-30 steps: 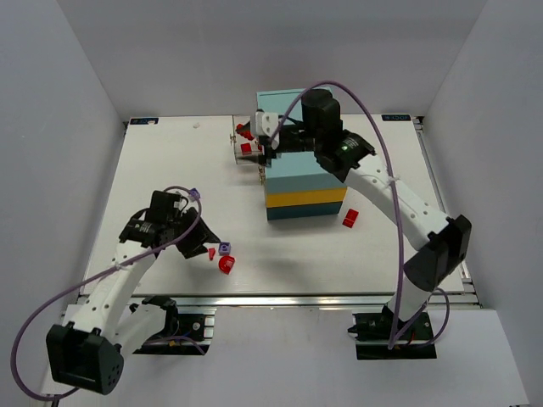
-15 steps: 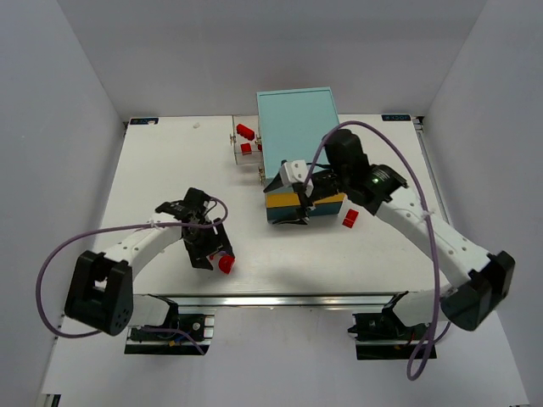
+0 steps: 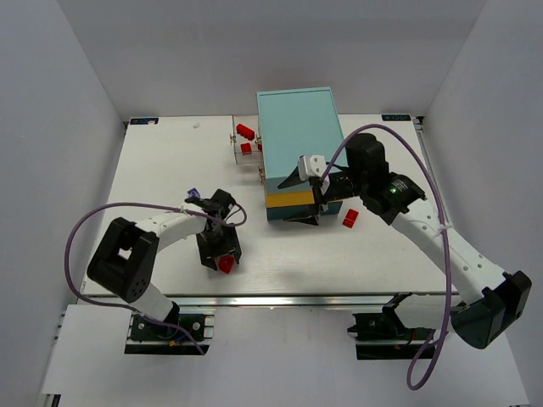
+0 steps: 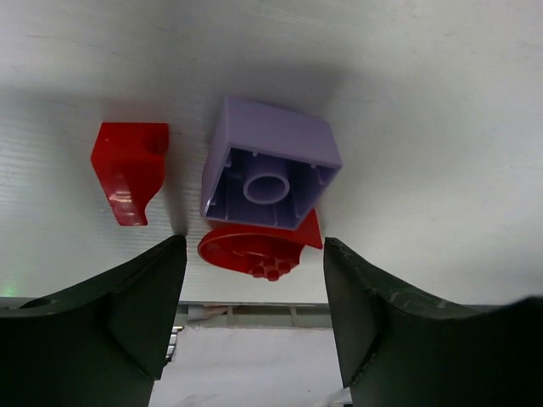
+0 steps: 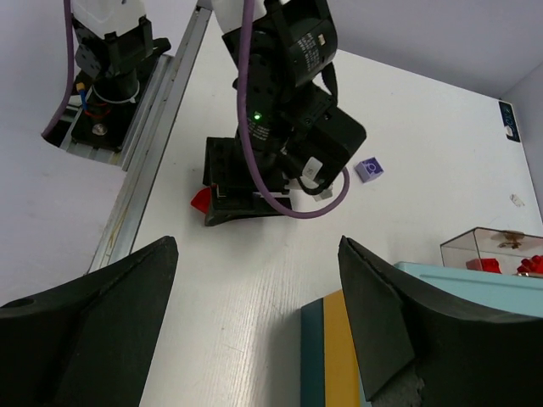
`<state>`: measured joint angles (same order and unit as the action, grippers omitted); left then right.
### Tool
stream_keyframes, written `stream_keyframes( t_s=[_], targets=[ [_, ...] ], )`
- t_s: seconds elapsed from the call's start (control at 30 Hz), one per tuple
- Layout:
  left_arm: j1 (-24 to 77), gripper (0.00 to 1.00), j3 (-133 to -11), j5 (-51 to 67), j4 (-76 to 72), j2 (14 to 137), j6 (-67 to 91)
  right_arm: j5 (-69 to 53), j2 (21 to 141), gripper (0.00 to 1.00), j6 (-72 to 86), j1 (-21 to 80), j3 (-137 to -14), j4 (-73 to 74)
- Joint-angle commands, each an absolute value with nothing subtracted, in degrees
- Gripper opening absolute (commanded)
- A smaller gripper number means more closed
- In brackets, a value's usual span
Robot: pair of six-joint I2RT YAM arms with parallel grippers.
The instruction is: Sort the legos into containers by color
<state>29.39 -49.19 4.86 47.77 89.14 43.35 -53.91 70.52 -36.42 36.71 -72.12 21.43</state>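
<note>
My left gripper [image 3: 219, 254] is open, low over the table near its front edge. In the left wrist view its jaws [image 4: 254, 292] stand wide apart just short of a purple lego [image 4: 270, 170] lying studs-down, which touches a red rounded lego [image 4: 254, 250]; a second red lego [image 4: 129, 170] lies to their left. The rounded red lego [image 3: 226, 265] shows beside the gripper from above. Another purple lego [image 3: 193, 193] lies further back. My right gripper [image 3: 297, 197] is open and empty in front of the cabinet [image 3: 301, 136]. A clear drawer [image 3: 246, 140] holds red legos.
A red lego [image 3: 349, 219] lies right of the cabinet's front. In the right wrist view I see the left arm's gripper [image 5: 280, 144], the cabinet's yellow and teal layers [image 5: 339, 356] and the clear drawer [image 5: 501, 250]. The table's front rail [image 3: 297, 298] runs close in front of the left gripper.
My right gripper has left the drawer at the cabinet's back left and come down to the cabinet's front. My left gripper has come down over the red and purple legos.
</note>
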Motion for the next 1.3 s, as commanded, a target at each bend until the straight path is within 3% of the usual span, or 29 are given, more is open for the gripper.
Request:
stream_keyframes(
  t_s=[0.0,0.07,0.3,0.57,0.87,1.27],
  targets=[
    [31.5,0.75,-51.0,1.1,47.2,90.0,44.2,-54.4,68.4,0.82,-33.5,35.7,-71.4,17.8],
    [32.2,0.73,-51.2,1.0,46.8,90.6,44.3,-54.5,68.2,0.82,-32.5,35.0,-70.8,17.1],
    [34.6,0.45,-51.9,-1.5,45.5,92.0,45.3,-55.4,67.7,0.82,-30.1,33.3,-69.6,15.5],
    [36.9,0.20,-52.8,-1.5,44.7,83.0,44.7,-56.5,66.7,0.81,-28.1,32.3,-69.0,14.8],
    [35.6,0.19,-59.8,-7.2,45.4,69.0,41.4,-55.8,65.4,0.81,-25.4,31.6,-68.8,12.2],
    [29.1,0.19,-85.0,-18.7,48.5,85.2,31.8,-52.6,63.0,0.81,-25.8,30.6,-68.7,12.6]
  ],
)
